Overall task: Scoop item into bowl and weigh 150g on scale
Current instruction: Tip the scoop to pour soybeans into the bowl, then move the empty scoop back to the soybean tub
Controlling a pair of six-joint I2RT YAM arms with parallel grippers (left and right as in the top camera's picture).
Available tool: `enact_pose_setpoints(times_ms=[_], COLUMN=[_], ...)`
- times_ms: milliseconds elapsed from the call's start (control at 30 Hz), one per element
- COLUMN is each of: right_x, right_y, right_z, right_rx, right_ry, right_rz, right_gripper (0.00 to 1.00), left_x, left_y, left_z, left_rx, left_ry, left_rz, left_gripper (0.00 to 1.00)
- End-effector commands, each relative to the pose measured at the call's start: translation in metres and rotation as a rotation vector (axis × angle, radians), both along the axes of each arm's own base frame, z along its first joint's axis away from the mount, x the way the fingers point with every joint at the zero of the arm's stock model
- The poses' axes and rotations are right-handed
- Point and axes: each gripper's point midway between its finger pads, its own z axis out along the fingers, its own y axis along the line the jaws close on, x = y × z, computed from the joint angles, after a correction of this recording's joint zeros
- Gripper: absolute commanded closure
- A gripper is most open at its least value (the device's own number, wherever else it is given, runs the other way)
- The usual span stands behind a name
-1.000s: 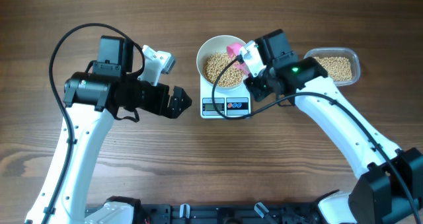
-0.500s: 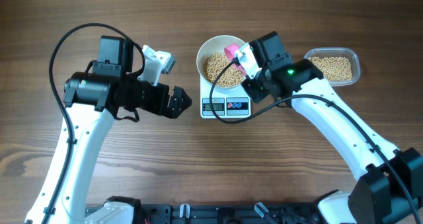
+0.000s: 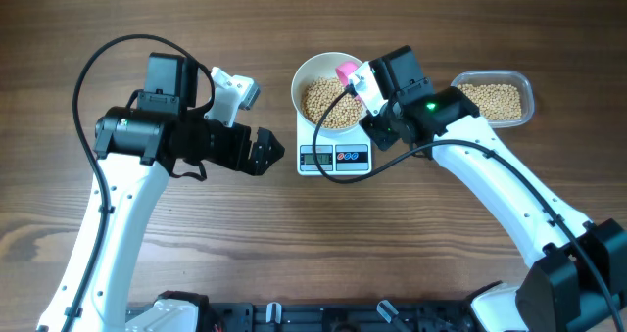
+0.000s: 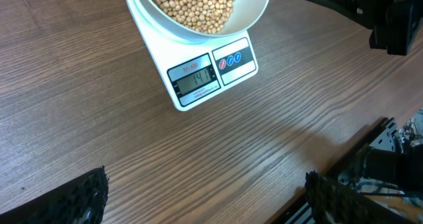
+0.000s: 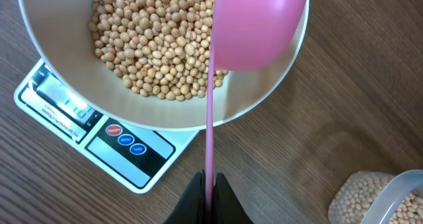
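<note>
- Right gripper (image 5: 206, 184) was clamped on the handle of the pink scoop (image 5: 258, 26). Over the last second it edged towards 9 o'clock, leaving the scoop head above the bowl (image 5: 254, 102) at its 2 o'clock rim.
- Beans (image 5: 158, 45) lay in the bowl, which sat on the scale (image 4: 198, 75).
- Display seemed to read 141. Judged just short, so a small top-up was needed.
- Left gripper (image 4: 205, 197) stayed spread wide and empty at the scale's 9 o'clock.

I note white links, black joints on left arm (image 3: 113, 224) and right arm (image 3: 500, 190). Black left claw (image 3: 277, 151), ribbed pads (image 4: 86, 197). Black cable (image 3: 132, 37) arcs off left arm. Green light (image 3: 428, 104), right wrist.
</note>
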Motion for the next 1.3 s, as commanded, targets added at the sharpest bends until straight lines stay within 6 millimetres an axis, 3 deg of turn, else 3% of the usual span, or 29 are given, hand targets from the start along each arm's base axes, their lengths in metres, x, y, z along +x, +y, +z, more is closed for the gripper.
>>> enact_pose_setpoints(times_ms=[0,300,733,1000,1267], right_x=[0.008,0.016,0.016,0.015,0.013], right_y=[0.002,0.006,0.006,0.012,0.02], right_z=[0.02,0.035,0.035,0.039,0.042], right_rx=[0.005,0.026,0.023,-0.103,0.146], right_ry=[-0.064,-0.1,-0.099,-0.168,-0.079], right_rz=[0.005,0.001,0.006,0.066,-0.095], right_gripper=[0.96,0.96,0.96,0.96,0.96], left_x=[-0.002,-0.002,-0.002,-0.002,-0.002], left_y=[-0.004,-0.004,-0.004,-0.004,-0.004], left_z=[0.008,0.008,0.008,0.008,0.008], left_rx=[-0.016,-0.016,-0.016,-0.016,-0.016], left_ry=[-0.029,-0.029,-0.029,-0.029,-0.029], left_rz=[-0.028,-0.028,-0.028,-0.028,-0.028], left_gripper=[0.0,0.0,0.0,0.0,0.0])
